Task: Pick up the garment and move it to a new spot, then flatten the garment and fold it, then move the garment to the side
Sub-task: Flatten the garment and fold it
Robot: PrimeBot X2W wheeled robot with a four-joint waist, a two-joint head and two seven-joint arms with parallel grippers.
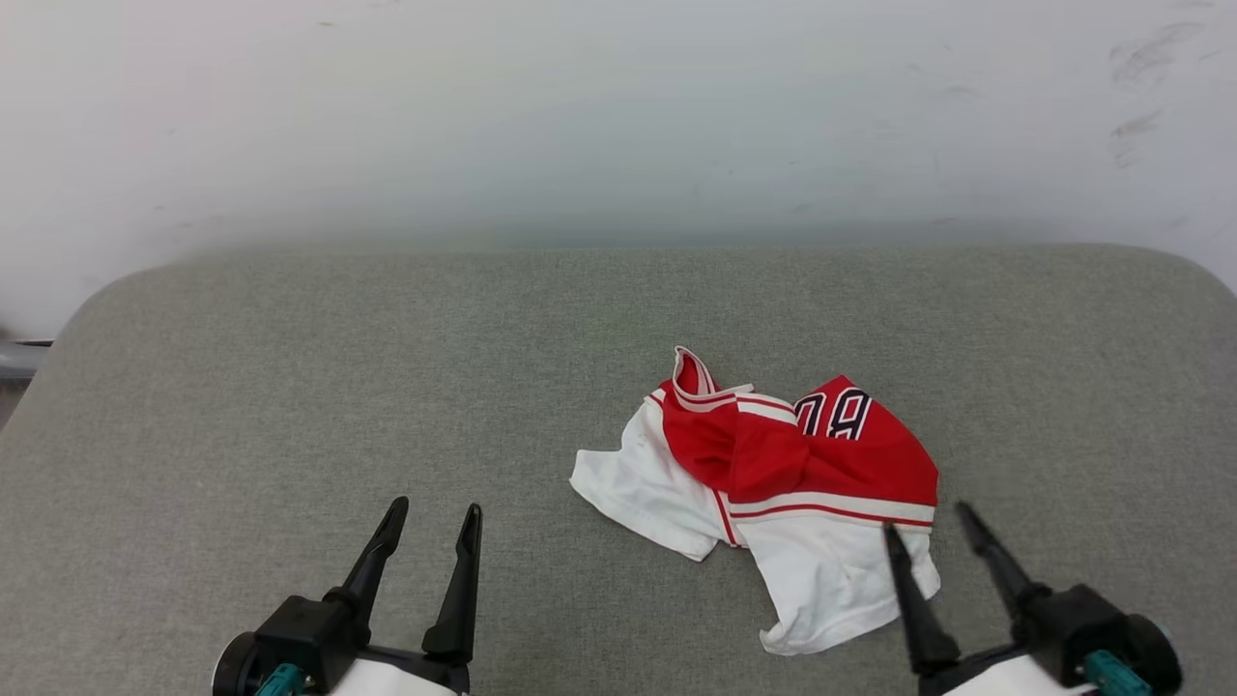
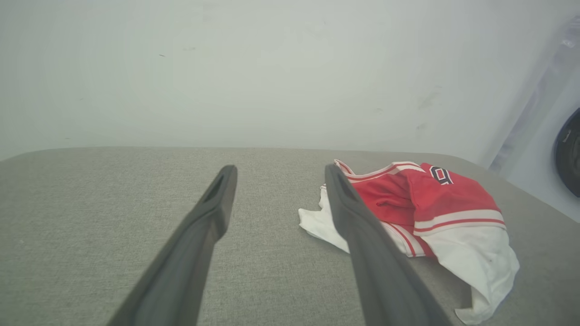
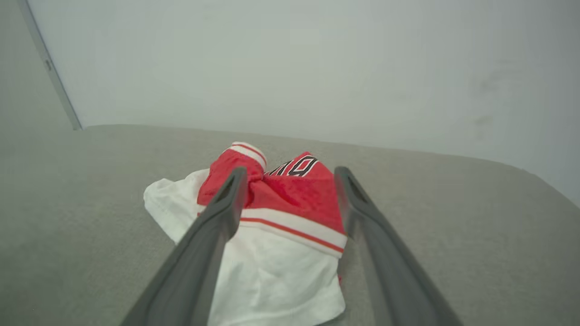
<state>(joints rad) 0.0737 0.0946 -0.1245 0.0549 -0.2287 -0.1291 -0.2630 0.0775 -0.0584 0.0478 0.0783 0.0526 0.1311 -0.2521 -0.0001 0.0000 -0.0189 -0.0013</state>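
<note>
On the grey woven padded surface point(image 1: 290, 387), right of centre, lies the garment point(image 1: 773, 464), a crumpled red jersey shirt with white short sleeves and red-white striped trim, bunched so that only part of its black lettering shows. Your right gripper point(image 1: 926, 519), with its two long dark fingers spread wide and holding nothing, hovers at the heap's near edge over the nearest white sleeve point(image 1: 831, 590); it does not touch the cloth. Your left gripper point(image 1: 435, 507), equally spread and empty, sits well apart to the left over bare fabric.

The pick-up looks like the step in hand. Lower the right fingers astride a raised fold near the striped band point(image 1: 831, 507), not the loose sleeve edge, and close on several layers. Lift slowly, since a thin pinch will likely slip.
</note>
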